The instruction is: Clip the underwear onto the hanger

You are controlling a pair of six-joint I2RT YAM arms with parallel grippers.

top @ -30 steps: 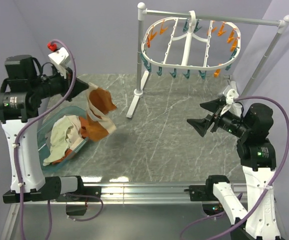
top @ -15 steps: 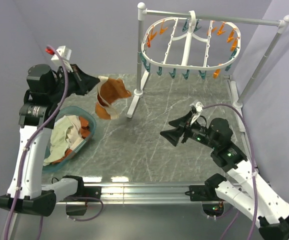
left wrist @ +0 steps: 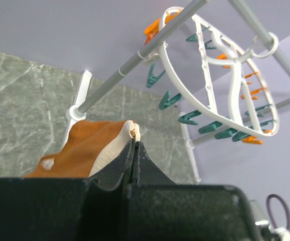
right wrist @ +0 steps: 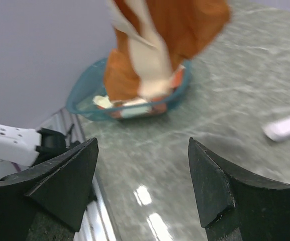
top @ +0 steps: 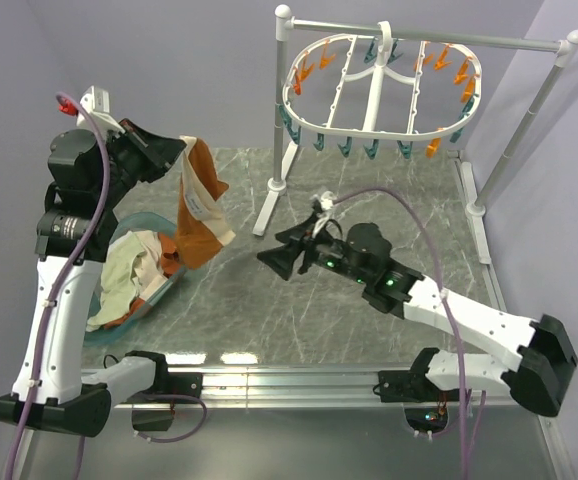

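The rust-orange underwear [top: 201,205] with cream trim hangs from my left gripper [top: 181,147], which is shut on its waistband high above the left of the table. In the left wrist view the cream band [left wrist: 116,143] sticks out past the closed tips of that gripper [left wrist: 134,142]. The white oval hanger [top: 379,95] with teal and orange clothespins hangs from a pole at the back; it also shows in the left wrist view [left wrist: 220,85]. My right gripper [top: 276,258] is open and empty, well above the table's middle, pointing left at the underwear [right wrist: 157,45].
A teal basket [top: 119,320] with pale and orange garments sits at the left; it also shows in the right wrist view [right wrist: 85,100]. The grey-white pole stand [top: 279,150] has feet on the table behind the underwear. The table's front rail [top: 289,378] runs along the near edge.
My left gripper still holds the underwear high, and it now hangs down. My right arm has reached far left across the table toward the underwear, gripper still open.
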